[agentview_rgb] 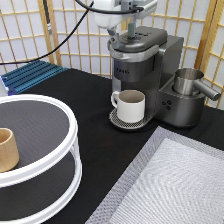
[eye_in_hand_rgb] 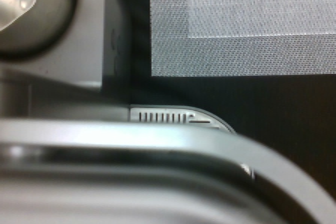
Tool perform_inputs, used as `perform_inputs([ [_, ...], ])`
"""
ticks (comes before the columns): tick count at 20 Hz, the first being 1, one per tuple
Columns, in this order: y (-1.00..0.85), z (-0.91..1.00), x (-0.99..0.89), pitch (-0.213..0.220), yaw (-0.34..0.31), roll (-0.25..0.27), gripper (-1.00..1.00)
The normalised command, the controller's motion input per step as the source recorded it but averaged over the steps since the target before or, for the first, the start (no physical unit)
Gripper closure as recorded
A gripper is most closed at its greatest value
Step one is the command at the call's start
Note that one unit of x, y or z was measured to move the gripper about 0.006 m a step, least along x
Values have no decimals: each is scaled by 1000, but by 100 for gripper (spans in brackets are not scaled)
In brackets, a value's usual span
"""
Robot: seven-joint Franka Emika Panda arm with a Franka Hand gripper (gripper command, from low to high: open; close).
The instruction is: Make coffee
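The claw (agentview_rgb: 131, 31) hangs directly over the coffee machine's (agentview_rgb: 145, 75) lid, touching it; it is open and empty. A white mug (agentview_rgb: 131, 105) stands below the claw on the drip tray.

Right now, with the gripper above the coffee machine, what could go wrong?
1. The gripper is right at the lid of the coffee machine; a push off-centre might slip off the lid or shift the machine.
2. The white mug sits on the drip tray directly under the brew head; if the machine moves, the mug may no longer be lined up.
3. No coffee pod shows in either view, so whether one is loaded cannot be confirmed.
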Motion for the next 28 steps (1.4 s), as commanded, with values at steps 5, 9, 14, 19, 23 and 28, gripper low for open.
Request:
perform_inputs([
  [5,178,-725,-94,9,14,-10,-100],
  [9,366,-1000,-29,25,25,-10,-100],
  [14,-306,352,-503,-57,22,20,-100],
  [19,-893,653,-85,-85,0,182,-100],
  [23,-937,421,-1,-48,0,213,-100],
  [28,-995,-97,0,-11,0,195,-100],
])
